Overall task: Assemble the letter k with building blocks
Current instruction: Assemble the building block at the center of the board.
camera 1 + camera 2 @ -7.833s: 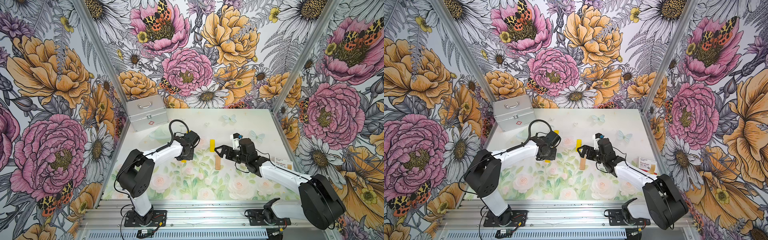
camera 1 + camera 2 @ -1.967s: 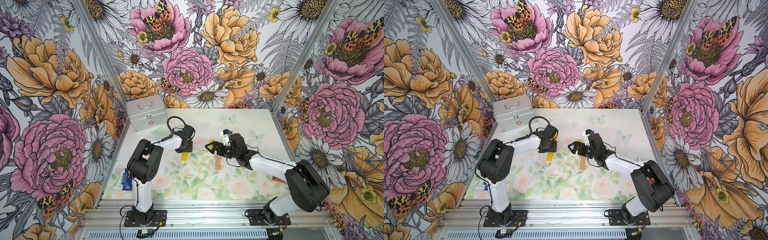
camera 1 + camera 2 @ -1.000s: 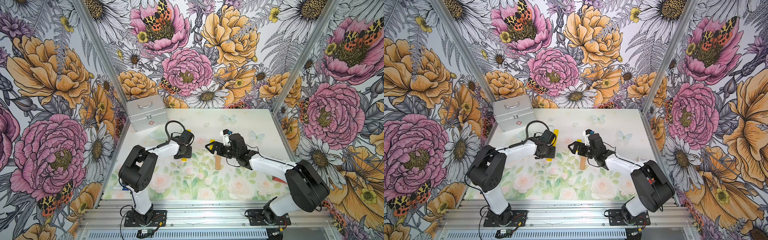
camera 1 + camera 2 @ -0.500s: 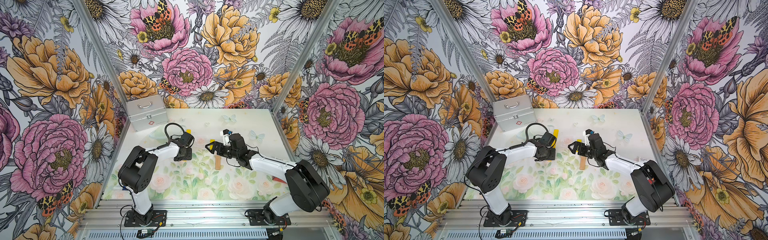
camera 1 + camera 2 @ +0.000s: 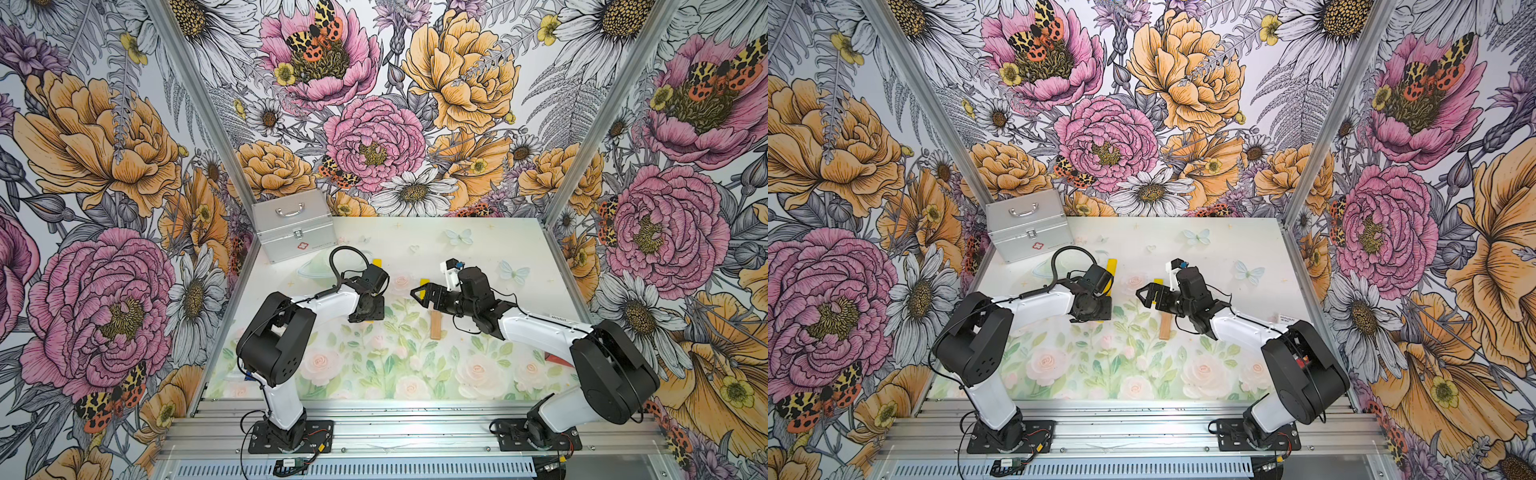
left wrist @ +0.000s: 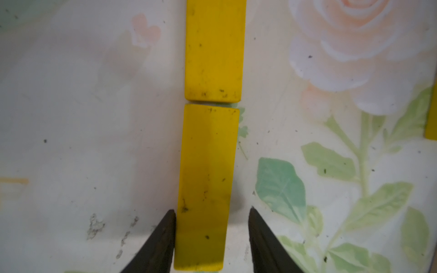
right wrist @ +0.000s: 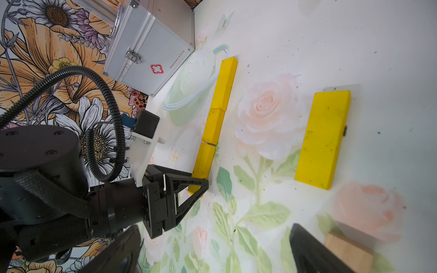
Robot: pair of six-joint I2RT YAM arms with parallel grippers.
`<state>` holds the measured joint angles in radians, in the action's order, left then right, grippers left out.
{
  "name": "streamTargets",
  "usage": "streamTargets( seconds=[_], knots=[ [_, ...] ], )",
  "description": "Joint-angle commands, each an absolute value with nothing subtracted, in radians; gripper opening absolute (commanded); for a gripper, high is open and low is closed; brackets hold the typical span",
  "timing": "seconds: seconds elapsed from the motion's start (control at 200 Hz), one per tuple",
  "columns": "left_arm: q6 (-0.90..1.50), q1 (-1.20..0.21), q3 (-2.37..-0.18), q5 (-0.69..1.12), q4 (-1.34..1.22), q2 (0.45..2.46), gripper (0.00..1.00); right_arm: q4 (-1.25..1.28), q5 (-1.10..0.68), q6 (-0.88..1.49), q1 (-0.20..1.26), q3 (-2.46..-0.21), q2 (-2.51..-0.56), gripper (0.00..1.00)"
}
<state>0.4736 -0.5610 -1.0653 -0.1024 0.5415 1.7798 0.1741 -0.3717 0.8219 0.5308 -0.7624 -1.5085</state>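
Steady now: the left claw (image 6: 211, 212) straddles the third yellow block (image 6: 205, 179) half-wide, one finger touching and the other just clear. It looks to be squaring it into the stem (image 7: 214, 126) on the counter (image 7: 354, 47). The right claw (image 5: 419, 292) hangs wide and empty near the spare yellow block (image 7: 322, 139) and the tan block (image 5: 436, 326) — likely the diagonals. The silver case (image 7: 151, 54) shows a red cross-like emblem (image 7: 157, 69) — its small print is unreadable.

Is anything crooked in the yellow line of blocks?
Slightly. In the left wrist view, the end yellow block inside the left pincer tilts a bit against the next yellow block, leaving a thin wedge gap.
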Motion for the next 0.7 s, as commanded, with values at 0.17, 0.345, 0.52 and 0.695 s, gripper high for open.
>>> streamTargets(
  seconds=[0.17,0.345,0.52,0.695],
  knots=[
    [0.482,-0.548,-1.078,-0.101,0.524,1.796,0.49,0.188,-0.37,0.818,0.535,-0.763,-1.506,0.99],
    [0.466,-0.539,-1.097,-0.095,0.525,1.788,0.51,0.189,-0.37,0.818,0.535,-0.762,-1.508,1.0],
    [0.479,-0.51,-1.071,-0.1,0.533,1.708,0.57,0.184,-0.368,0.815,0.535,-0.771,-1.512,0.99],
    [0.443,-0.478,-1.046,-0.062,0.531,1.599,0.58,0.151,-0.373,0.796,0.531,-0.807,-1.534,0.99]
  ],
)
